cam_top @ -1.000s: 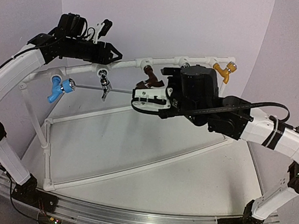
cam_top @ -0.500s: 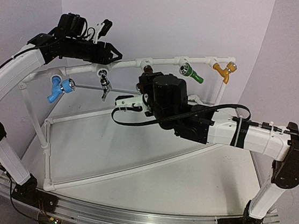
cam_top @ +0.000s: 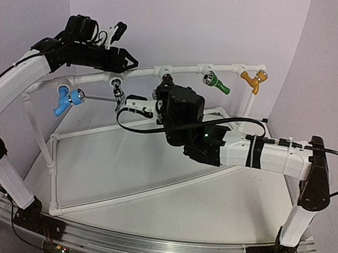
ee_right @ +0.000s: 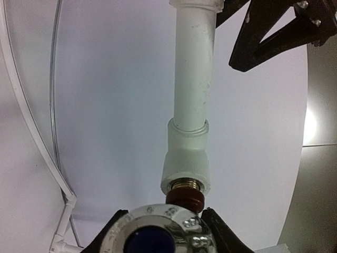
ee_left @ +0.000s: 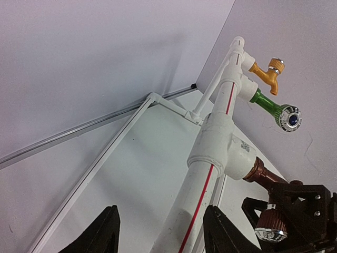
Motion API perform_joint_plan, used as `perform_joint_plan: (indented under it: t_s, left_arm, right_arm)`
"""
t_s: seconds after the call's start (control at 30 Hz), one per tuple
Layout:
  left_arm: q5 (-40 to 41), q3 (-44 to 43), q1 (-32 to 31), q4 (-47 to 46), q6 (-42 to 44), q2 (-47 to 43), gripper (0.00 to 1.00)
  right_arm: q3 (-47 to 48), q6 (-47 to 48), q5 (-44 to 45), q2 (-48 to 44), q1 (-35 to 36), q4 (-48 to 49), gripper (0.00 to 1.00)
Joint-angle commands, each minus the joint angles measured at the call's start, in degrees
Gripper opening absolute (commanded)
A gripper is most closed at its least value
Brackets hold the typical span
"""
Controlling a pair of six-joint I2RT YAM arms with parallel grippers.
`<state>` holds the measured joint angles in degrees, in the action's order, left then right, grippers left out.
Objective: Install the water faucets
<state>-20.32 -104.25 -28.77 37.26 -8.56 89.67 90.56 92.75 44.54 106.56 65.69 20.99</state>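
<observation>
while the left arm has not budged since a second ago, the right arm has swung leftward along the far top rail of the white pipe frame [cam_top: 191,68], and the green faucet [cam_top: 215,82] it was hiding shows again. the right gripper [ee_right: 163,234] stood wide a second back, just right of the brown faucet [ee_right: 184,199]. it has now drawn in narrow onto that faucet: its black fingers [ee_right: 113,232] press on both sides of the silvery cap. the brown body sits threaded into the tee at the middle of the rail. seen from above, the gripper covers most of that faucet.

the left gripper [ee_left: 161,211] stands part-way apart astride the rail, left of the middle. a gap shows beside one finger, so it clamps nothing.

the blue faucet [cam_top: 62,99] hangs at the rail's left end and the chrome faucet [cam_top: 119,90] comes next along. the orange faucet [cam_top: 254,79] is at the right corner. all three are where they were. the frame stands on the table [cam_top: 220,212].
</observation>
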Motion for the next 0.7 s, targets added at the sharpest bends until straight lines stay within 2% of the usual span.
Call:
perform_joint_plan:
  t_s: [0.0,0.17,0.3,0.4,0.53,0.67]
  left_arm:
    - [-2.1,2.7,-1.2,16.3,-1.7,2.2,0.56]
    - [-2.2,2.3,-1.3,16.3,-1.6,2.6,0.56]
    - [-2.3,2.2,-1.3,16.2,-1.6,2.8,0.56]
    - [-2.4,2.1,-1.3,16.3,-1.6,3.0,0.56]
    - [-2.4,1.9,-1.3,16.2,-1.6,3.3,0.57]
    - [-2.7,1.8,-1.3,16.0,-1.6,3.5,0.56]
  right_arm:
    - [2.5,-9.8,2.2,0.4,0.1,5.1,0.40]
    - [2.1,-25.3,0.4,-0.4,-0.3,5.1,0.28]
    - [1.5,-40.7,-1.4,-1.6,-1.8,5.0,0.11]
    - [0.9,-53.7,-3.6,-3.5,-2.9,3.5,0.10]
    - [0.1,-79.1,-10.1,-7.0,-6.1,-2.4,0.09]
    - [-3.9,-106.0,-21.0,-10.3,-11.9,-3.9,0.01]
